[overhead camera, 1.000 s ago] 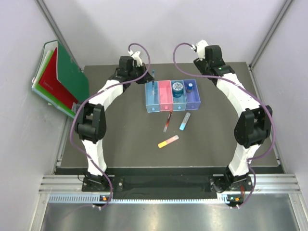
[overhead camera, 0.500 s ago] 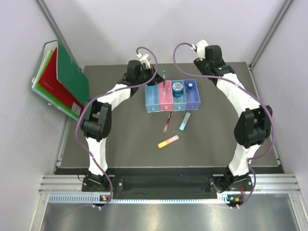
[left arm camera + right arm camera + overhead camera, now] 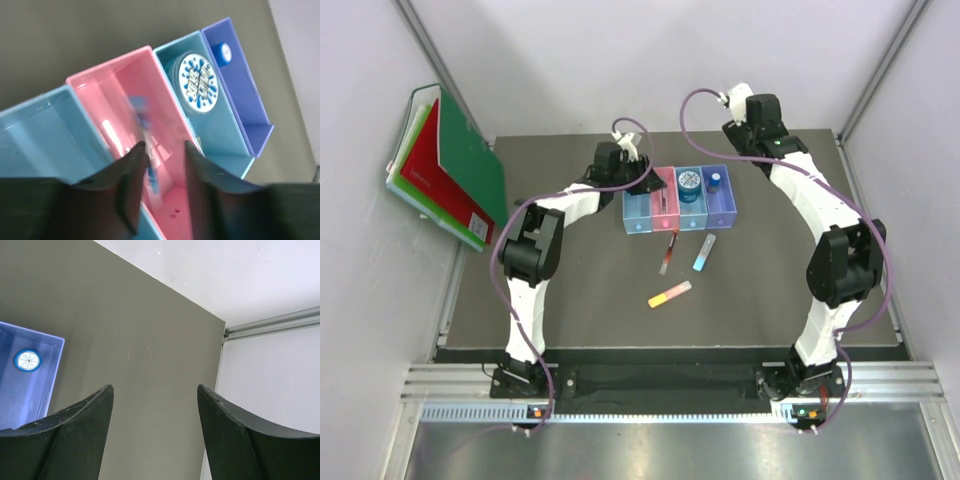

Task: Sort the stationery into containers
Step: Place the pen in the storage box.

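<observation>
Three pieces lie loose on the table in front of the bins: the red-black pen, the light-blue stick and the yellow-pink stick. The left gripper hangs over the pink bin with its jaws parted and nothing pinched; the blue pen shows as a blur inside that bin, so I read this step as the release of the pen. The round blue tin sits in the blue bin, and the blue-capped bottle in the violet-blue bin. The right gripper is spread wide and empty above bare table, off beyond the violet-blue end. Next up, I'd say: lift the left arm clear of the bin walls, swing towards the red-black pen just in front of the row, and line the fingers across its shaft for a clean pinch.
</observation>
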`<act>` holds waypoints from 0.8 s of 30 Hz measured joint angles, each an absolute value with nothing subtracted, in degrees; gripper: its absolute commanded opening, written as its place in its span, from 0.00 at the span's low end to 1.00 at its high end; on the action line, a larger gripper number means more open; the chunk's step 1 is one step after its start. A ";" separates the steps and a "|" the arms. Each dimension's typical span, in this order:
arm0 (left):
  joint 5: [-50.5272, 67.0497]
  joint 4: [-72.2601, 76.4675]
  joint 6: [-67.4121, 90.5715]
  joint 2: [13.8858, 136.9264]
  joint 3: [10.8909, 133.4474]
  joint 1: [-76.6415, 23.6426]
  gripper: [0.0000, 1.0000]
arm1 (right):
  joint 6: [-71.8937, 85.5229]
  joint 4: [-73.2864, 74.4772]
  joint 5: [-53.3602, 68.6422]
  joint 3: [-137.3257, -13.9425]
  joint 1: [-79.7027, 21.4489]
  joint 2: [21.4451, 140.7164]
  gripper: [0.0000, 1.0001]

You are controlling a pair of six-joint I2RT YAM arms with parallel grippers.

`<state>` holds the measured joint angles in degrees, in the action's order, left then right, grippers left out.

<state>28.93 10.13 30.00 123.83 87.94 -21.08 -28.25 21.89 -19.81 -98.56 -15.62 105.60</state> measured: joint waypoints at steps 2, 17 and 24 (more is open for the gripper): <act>28.77 10.76 29.76 123.83 88.14 -21.10 0.52 | -28.21 21.89 -19.70 -98.54 -15.62 105.60 0.68; 30.87 8.71 26.13 122.67 90.41 -21.10 0.56 | -26.76 27.75 -6.24 -94.94 -16.71 103.33 0.70; 32.36 -6.79 6.98 114.19 93.19 -22.87 0.58 | -27.62 28.84 -5.39 -92.79 -17.21 102.45 0.70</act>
